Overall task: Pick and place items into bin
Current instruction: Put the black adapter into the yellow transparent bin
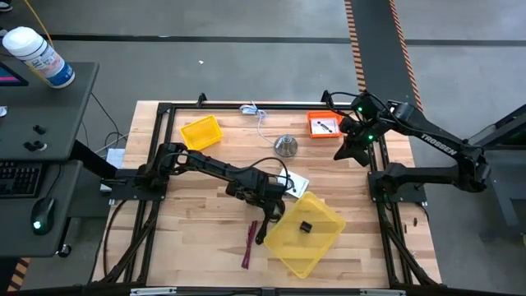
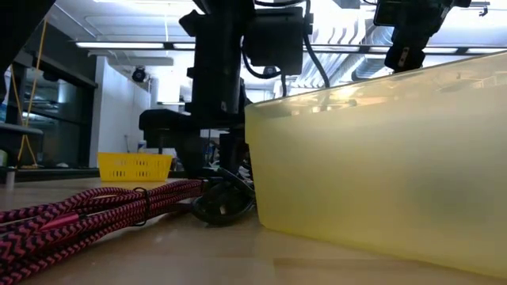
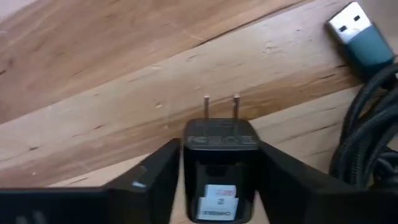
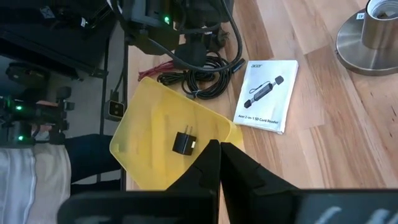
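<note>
The left end effector (image 3: 217, 180) is clenched on a small black plug cube (image 3: 219, 163), prongs pointing forward and away from the wrist, just clear of the wooden surface (image 3: 93, 74). The yellow bin (image 1: 316, 230) sits right beside it, toward the right arm's side, so the carry looks short. One black cube (image 1: 306, 227) already lies inside that bin. The black cable coil (image 4: 202, 81) rests close by the left end effector, the maroon cable bundle just in front of it. Far off, the right end effector (image 4: 219, 163) hangs pinched together, empty. A white card (image 4: 268, 94) lies between them.
</note>
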Action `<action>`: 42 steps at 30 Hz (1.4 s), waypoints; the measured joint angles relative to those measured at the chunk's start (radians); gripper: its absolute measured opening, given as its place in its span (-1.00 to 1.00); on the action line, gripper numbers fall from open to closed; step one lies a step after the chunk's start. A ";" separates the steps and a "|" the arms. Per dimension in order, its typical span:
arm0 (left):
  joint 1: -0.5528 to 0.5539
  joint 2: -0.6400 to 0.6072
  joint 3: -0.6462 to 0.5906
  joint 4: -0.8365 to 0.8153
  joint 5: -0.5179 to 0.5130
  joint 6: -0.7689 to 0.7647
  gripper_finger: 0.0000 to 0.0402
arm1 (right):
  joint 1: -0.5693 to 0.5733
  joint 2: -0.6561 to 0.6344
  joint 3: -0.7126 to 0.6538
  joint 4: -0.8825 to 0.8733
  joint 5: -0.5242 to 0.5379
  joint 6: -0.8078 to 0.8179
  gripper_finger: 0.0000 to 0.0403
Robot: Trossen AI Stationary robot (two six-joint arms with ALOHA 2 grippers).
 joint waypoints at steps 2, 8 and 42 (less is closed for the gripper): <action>0.000 -0.002 0.000 0.001 -0.005 0.010 -0.36 | 0.000 0.000 0.000 0.000 0.000 0.000 -1.00; -0.025 -0.045 0.033 0.010 -0.047 0.117 -0.45 | 0.000 0.000 0.000 0.000 0.001 -0.004 -1.00; -0.104 -0.011 0.215 0.495 0.188 1.237 -0.26 | -0.029 0.000 0.001 0.021 0.057 -0.014 -1.00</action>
